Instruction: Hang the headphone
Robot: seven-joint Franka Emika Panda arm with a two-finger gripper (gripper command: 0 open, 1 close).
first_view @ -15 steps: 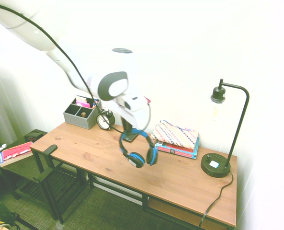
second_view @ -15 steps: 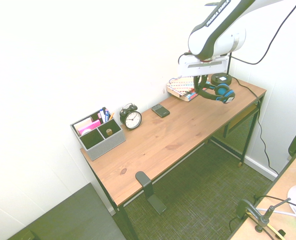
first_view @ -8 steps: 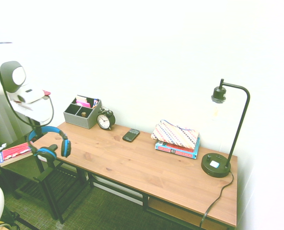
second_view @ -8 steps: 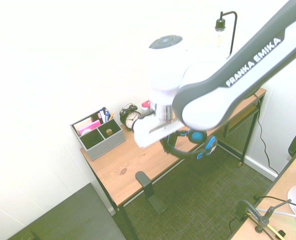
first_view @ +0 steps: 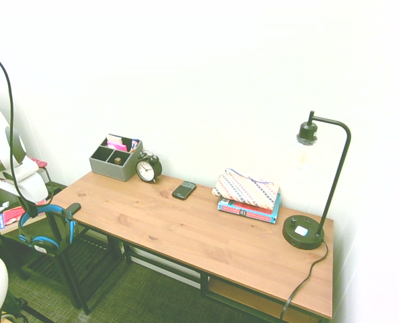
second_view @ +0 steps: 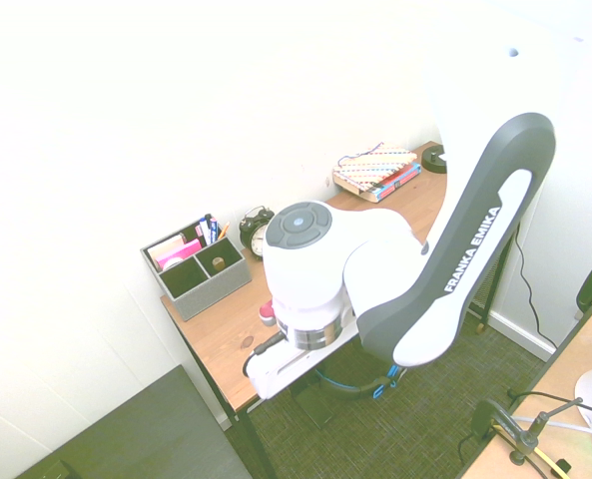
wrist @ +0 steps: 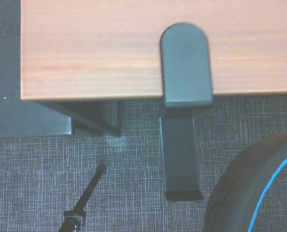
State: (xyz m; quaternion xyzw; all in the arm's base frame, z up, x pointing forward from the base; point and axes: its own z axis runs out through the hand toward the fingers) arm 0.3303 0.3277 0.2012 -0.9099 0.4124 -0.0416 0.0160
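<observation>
You're at the hanging step: jaws pinching the headphone (first_view: 46, 225) by its band at 9 o'clock of the desk (first_view: 206, 235) hook (wrist: 186, 67); next, lower the band over it.

One table (first_view: 206, 235), one headphone (first_view: 46, 229), one lamp (first_view: 313, 182), one clock (first_view: 147, 168), one organizer (first_view: 115, 157), one phone (first_view: 184, 190), two stacked books (first_view: 247, 205), one pouch (first_view: 246, 188).

Two high exterior views share the desk (first_view: 206, 235) from opposite ends; wrist looks down
</observation>
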